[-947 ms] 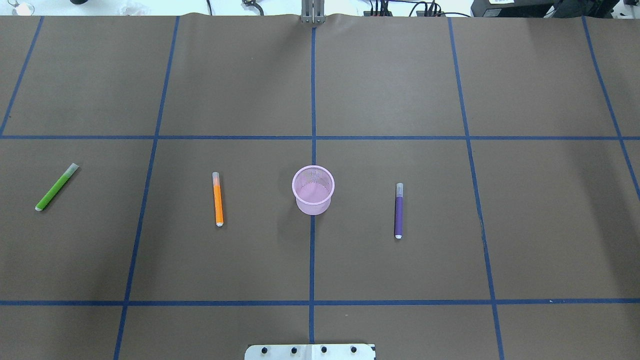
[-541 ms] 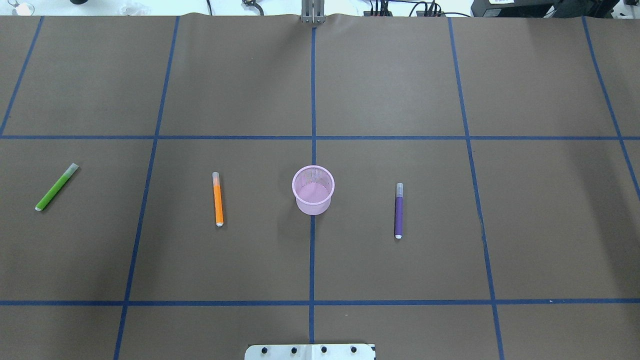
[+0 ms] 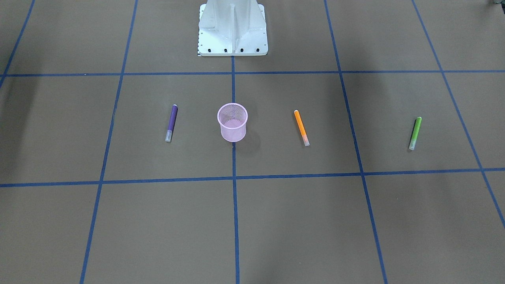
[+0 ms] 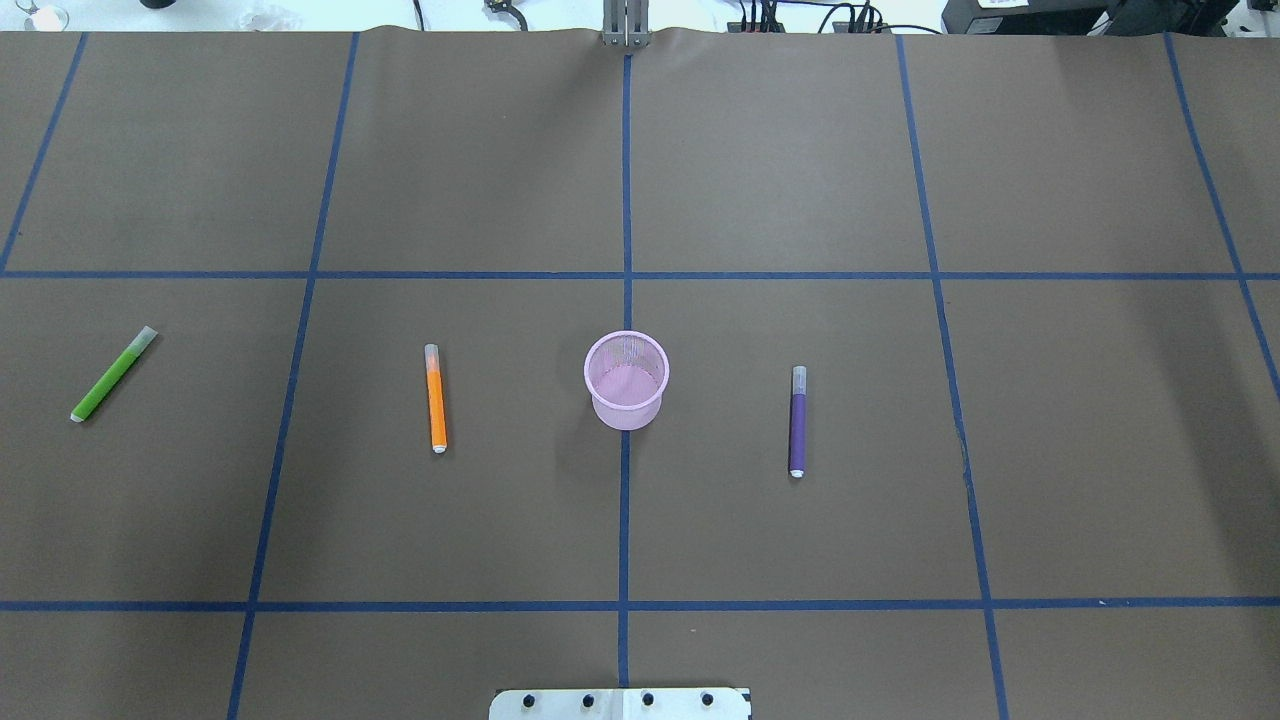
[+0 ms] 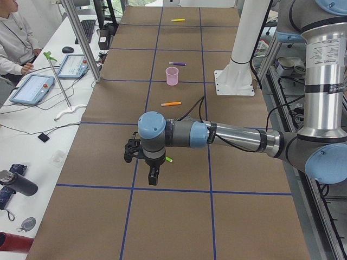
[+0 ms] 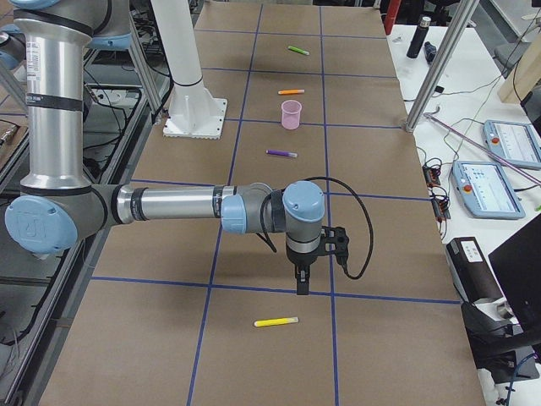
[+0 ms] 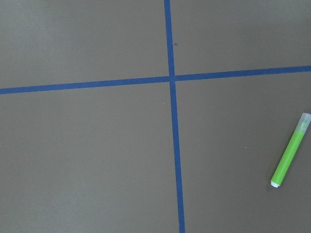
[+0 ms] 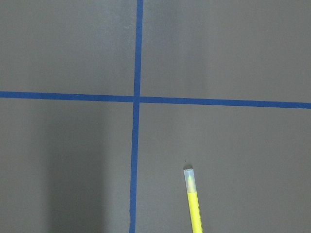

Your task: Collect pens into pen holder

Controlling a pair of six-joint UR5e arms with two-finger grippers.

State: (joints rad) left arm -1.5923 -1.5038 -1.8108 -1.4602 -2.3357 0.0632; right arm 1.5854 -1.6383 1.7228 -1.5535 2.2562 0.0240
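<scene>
The pink mesh pen holder (image 4: 626,378) stands upright at the table's middle. An orange pen (image 4: 435,398) lies to its left, a purple pen (image 4: 797,421) to its right, and a green pen (image 4: 113,373) far left. A yellow pen (image 6: 276,321) lies near the table's right end, also in the right wrist view (image 8: 193,201). The left gripper (image 5: 153,177) hangs over the table beside the green pen (image 7: 290,157). The right gripper (image 6: 302,283) hangs high over the table near the yellow pen. I cannot tell whether either is open or shut.
Blue tape lines (image 4: 625,200) divide the brown table cover into squares. The robot's white base plate (image 3: 232,27) sits at the near edge. A seated person (image 5: 16,38) and tablets (image 5: 33,88) are at a side desk beyond the table.
</scene>
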